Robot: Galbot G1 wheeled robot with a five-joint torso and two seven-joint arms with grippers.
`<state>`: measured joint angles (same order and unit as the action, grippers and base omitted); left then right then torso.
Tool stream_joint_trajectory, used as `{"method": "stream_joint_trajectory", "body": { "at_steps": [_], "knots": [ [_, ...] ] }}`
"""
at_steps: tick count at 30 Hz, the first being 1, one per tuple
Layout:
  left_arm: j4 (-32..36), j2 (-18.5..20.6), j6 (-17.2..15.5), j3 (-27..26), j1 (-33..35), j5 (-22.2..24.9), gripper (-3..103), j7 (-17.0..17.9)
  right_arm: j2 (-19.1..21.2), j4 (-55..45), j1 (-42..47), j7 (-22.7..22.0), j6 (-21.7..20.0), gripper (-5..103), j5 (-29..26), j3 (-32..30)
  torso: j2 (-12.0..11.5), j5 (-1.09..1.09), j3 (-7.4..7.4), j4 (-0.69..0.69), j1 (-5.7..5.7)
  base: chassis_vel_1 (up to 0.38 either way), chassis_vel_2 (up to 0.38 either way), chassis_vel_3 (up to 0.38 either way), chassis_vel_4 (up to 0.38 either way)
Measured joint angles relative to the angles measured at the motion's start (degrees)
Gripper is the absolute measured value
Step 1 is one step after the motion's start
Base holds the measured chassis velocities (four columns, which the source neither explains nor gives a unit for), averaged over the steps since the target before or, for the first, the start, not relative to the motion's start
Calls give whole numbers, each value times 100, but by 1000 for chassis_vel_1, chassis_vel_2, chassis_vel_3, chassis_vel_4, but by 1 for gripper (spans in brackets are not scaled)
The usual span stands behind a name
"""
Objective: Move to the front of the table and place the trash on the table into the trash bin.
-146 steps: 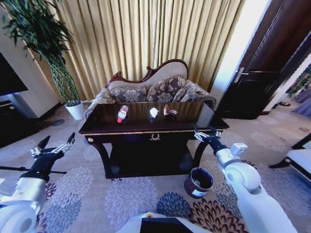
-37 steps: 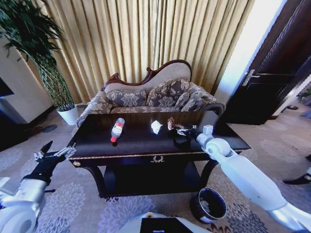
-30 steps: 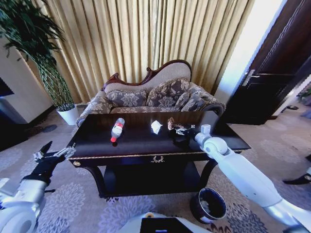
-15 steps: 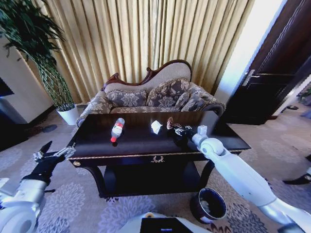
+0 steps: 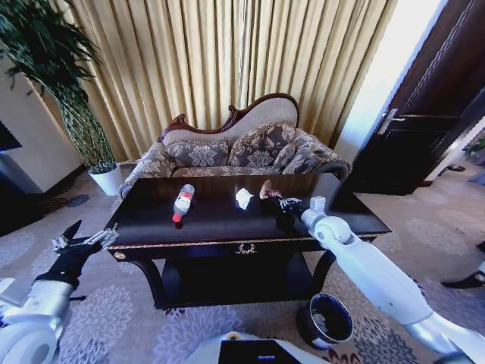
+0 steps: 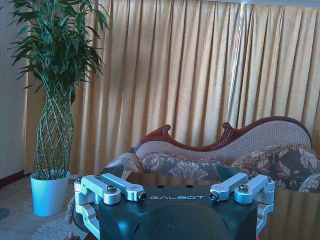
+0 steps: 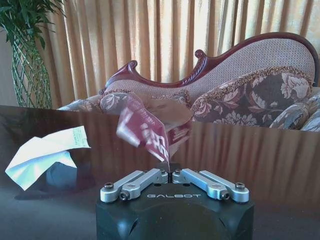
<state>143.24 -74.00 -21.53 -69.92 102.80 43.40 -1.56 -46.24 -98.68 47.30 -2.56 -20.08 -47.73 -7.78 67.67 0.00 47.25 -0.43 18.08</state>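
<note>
The dark glossy table (image 5: 216,221) stands right before me. On it lie a clear bottle with a red label (image 5: 182,202) and a white paper wad (image 5: 242,199). My right gripper (image 5: 277,202) reaches over the table top and is shut on the brown-pink wrapper (image 5: 267,190). In the right wrist view the wrapper (image 7: 150,130) stands up from the shut fingertips (image 7: 167,173), just above the table, with the paper wad (image 7: 44,153) lying beside it. The dark round trash bin (image 5: 326,320) sits on the carpet by the table's right leg. My left gripper (image 5: 80,241) hangs open left of the table.
A patterned sofa (image 5: 239,152) stands behind the table before gold curtains. A tall plant in a white pot (image 5: 108,179) is at the back left, and a dark door (image 5: 424,129) at the right. Carpet lies open around the bin.
The camera has come closer to the table. My right gripper reached the wrapper and shut on it. Bottle and paper wad stay put.
</note>
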Motion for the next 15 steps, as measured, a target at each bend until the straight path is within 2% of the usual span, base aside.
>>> {"method": "stream_joint_trajectory", "body": {
  "at_steps": [10, 15],
  "knots": [
    [0, -17, 24, -1, 1, -7, 100, -4, -73, -107, 174, -67, 135, 0, -57, -386, 0, 0, 0, 0, 0, 0, 0, 0, 0],
    [0, -27, 71, -11, 1, -8, 100, -1, -200, -406, 566, -263, 201, 0, -194, -1067, 0, 0, 0, -1, 0, 0, 0, 0, 0]
  ]
}}
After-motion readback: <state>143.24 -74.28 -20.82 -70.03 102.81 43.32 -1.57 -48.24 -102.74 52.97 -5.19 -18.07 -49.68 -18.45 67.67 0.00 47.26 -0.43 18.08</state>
